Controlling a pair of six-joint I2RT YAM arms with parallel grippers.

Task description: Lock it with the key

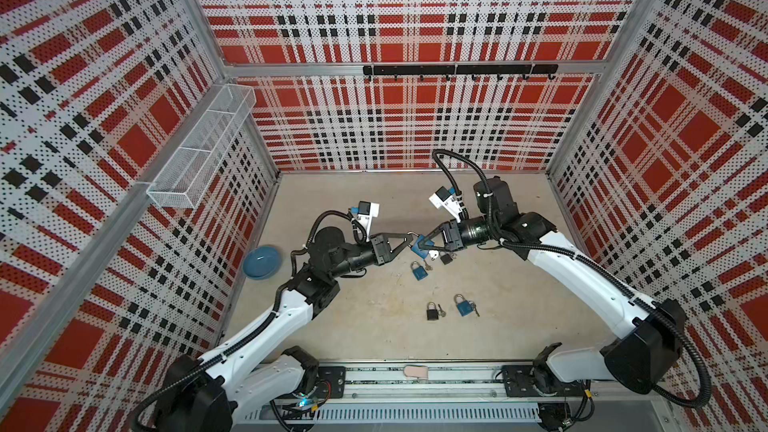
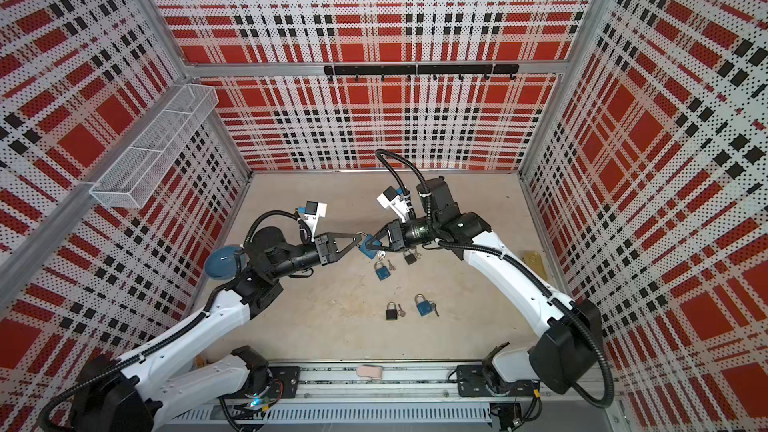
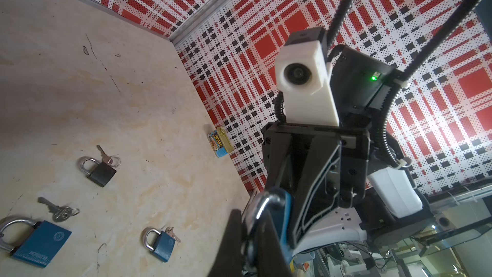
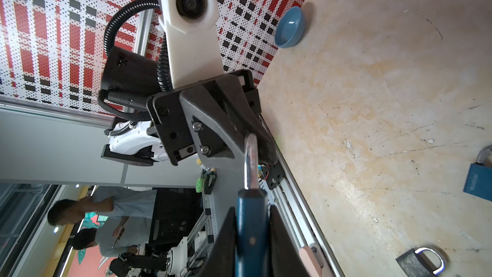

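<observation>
A blue padlock (image 1: 418, 244) (image 2: 368, 246) hangs in mid-air over the table's middle, held between both arms. My right gripper (image 4: 251, 235) (image 1: 424, 243) is shut on its blue body (image 4: 251, 225). My left gripper (image 3: 250, 233) (image 1: 409, 237) is shut on its silver shackle (image 3: 262, 203) (image 4: 250, 163). I cannot tell whether a key sits in this padlock. Loose keys (image 3: 57, 210) (image 3: 106, 157) lie on the table beside other padlocks.
Below the grippers lie a blue padlock (image 1: 419, 271), a small black one (image 1: 446, 258), another black one (image 1: 432, 311) and another blue one (image 1: 464, 306). A blue bowl (image 1: 262, 263) sits by the left wall, a Spam tin (image 3: 219, 142) by the right wall.
</observation>
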